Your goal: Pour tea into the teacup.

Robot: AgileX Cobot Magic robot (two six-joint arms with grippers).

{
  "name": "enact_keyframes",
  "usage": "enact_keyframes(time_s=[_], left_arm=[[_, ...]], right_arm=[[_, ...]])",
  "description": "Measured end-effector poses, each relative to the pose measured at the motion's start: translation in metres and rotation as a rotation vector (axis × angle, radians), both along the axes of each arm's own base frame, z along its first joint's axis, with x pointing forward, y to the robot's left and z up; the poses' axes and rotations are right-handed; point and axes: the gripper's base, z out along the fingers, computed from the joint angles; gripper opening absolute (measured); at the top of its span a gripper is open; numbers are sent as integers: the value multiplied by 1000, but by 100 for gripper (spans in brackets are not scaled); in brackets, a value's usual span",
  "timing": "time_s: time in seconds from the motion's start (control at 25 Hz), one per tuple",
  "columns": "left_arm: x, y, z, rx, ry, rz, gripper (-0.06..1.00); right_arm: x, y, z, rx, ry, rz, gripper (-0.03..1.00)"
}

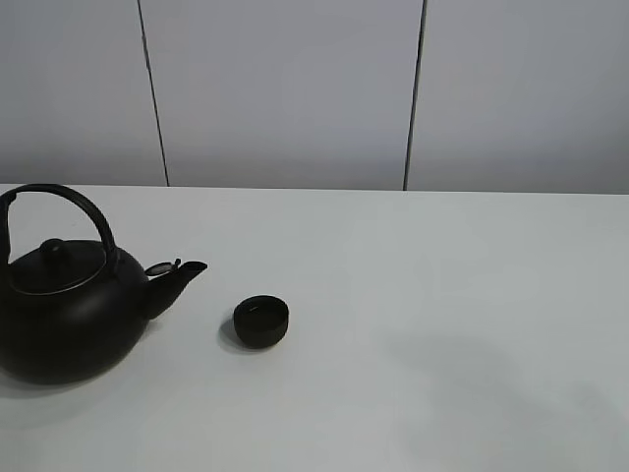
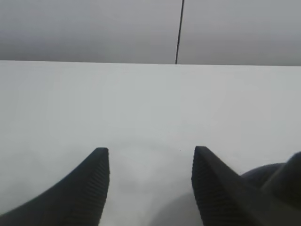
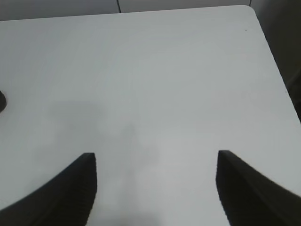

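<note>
The small matte-black teacup point(image 1: 260, 321) stands upright on the white table point(image 1: 442, 295), left of the middle. The big black kettle point(image 1: 59, 315) with an arched handle stands to the left of it, its spout pointing toward the cup, a short gap between them. Neither gripper shows in the exterior high view. My left gripper point(image 2: 150, 149) is open and empty above bare table, with a rounded part of the kettle point(image 2: 277, 176) beside one finger. My right gripper point(image 3: 156, 154) is open and empty over bare table. A dark sliver point(image 3: 1, 101) at the frame's edge cannot be identified.
A grey panelled wall point(image 1: 295, 88) runs behind the table's far edge. The right wrist view shows the table's rounded corner point(image 3: 249, 7) and its side edge, with dark floor beyond.
</note>
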Motion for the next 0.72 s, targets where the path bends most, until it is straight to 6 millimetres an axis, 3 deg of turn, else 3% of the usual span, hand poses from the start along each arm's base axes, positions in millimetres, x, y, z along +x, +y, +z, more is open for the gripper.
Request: enact_keyframes(time_s=[0.36, 0.56, 0.72], left_arm=[[41, -5, 14, -133, 104, -66, 39], [60, -2, 50, -204, 139, -20, 39], [65, 14, 77, -193, 167, 72, 37]], right_arm=[[0, 0, 0, 0, 0, 0, 49], [0, 0, 0, 0, 0, 0, 49], [0, 0, 0, 0, 0, 0, 49]])
